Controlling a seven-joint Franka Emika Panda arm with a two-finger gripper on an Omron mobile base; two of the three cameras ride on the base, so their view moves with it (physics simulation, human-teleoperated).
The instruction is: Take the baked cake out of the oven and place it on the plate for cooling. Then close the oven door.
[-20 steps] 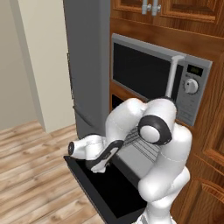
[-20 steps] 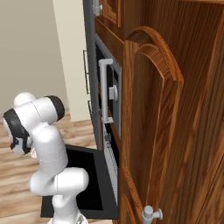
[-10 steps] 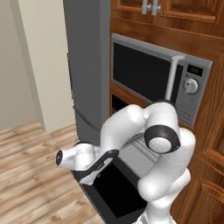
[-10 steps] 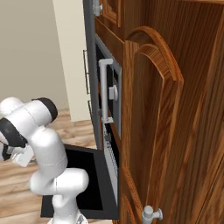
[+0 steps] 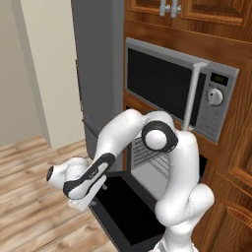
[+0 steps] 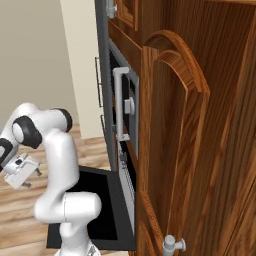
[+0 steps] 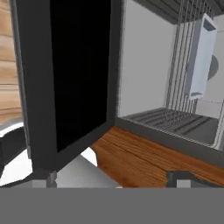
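Left base view has the silver-framed microwave (image 5: 182, 91) above the built-in black oven (image 5: 152, 160), whose wide black glass-windowed door (image 5: 125, 211) lies dropped flat, long edge across the opening. The white arm's two-finger gripper (image 5: 81, 202) hangs with fingers spread, empty, left of the door's edge. Hand view shows wire racks (image 7: 179, 116) and a pale grey tray (image 7: 200, 57); the cake can't be made out.

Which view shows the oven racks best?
Hand view: it looks straight into the open oven, the racks and pale tray plain. Left base view catches some rack behind the arm. Right base view gives just an edge-on sliver.
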